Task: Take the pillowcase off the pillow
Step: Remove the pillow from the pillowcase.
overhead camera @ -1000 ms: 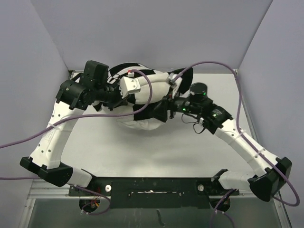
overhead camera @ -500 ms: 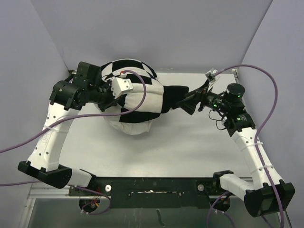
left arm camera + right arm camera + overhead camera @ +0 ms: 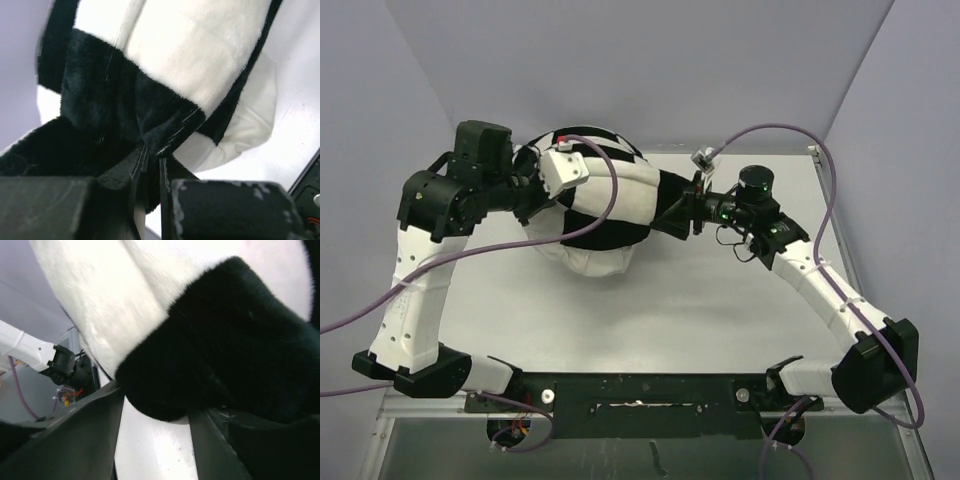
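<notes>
Pillowcase [image 3: 635, 192] pinched in left gripper [image 3: 150, 167], right gripper [image 3: 155, 420] closing on it

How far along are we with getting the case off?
Little done: the pillow shows bare only at its near end. In hand: the left gripper pinches the pillowcase, the right gripper is still closing on it. Remaining: sliding it off the rest.

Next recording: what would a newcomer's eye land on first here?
The black-and-white checkered pillowcase is bunched into a mound at the far middle of the table, with the white pillow bulging out of its near side. The left claw pinches a black fold on its left, and the right claw is open at its black right end.
</notes>
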Robot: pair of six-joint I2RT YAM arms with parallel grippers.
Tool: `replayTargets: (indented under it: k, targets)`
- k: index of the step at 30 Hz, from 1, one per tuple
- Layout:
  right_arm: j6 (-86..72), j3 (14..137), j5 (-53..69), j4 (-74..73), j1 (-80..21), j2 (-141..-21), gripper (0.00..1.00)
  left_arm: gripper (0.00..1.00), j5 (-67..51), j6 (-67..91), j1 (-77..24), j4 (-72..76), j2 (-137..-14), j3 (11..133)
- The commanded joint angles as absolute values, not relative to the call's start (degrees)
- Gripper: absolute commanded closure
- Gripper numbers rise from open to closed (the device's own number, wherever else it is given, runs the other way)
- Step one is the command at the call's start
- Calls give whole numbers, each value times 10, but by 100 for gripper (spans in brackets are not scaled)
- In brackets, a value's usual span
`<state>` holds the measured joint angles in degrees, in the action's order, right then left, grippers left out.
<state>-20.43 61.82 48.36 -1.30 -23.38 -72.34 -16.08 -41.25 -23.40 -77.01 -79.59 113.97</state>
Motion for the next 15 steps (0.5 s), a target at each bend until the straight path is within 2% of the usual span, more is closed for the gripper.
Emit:
replayTargets:
  k: [1, 5, 11, 12, 15]
  targets:
    - [-220, 702, 416, 57, -243, -744, 60, 100, -170, -414, -230, -752, -785, 1276]
    - [-240, 791, 404, 59, -249, -772, 98, 100, -155, -429, -229, -757, -791, 1320]
    - [-185, 986, 355, -26, -349, -827, 100, 100, -108, -410, -230, -654, -764, 1278]
    - [-174, 1014, 337, -41, -369, -835, 100, 98, -108, -407, -230, -634, -757, 1266]
    - [-161, 1074, 291, -53, -417, -850, 100, 66, -125, -406, -231, -604, -739, 1240]
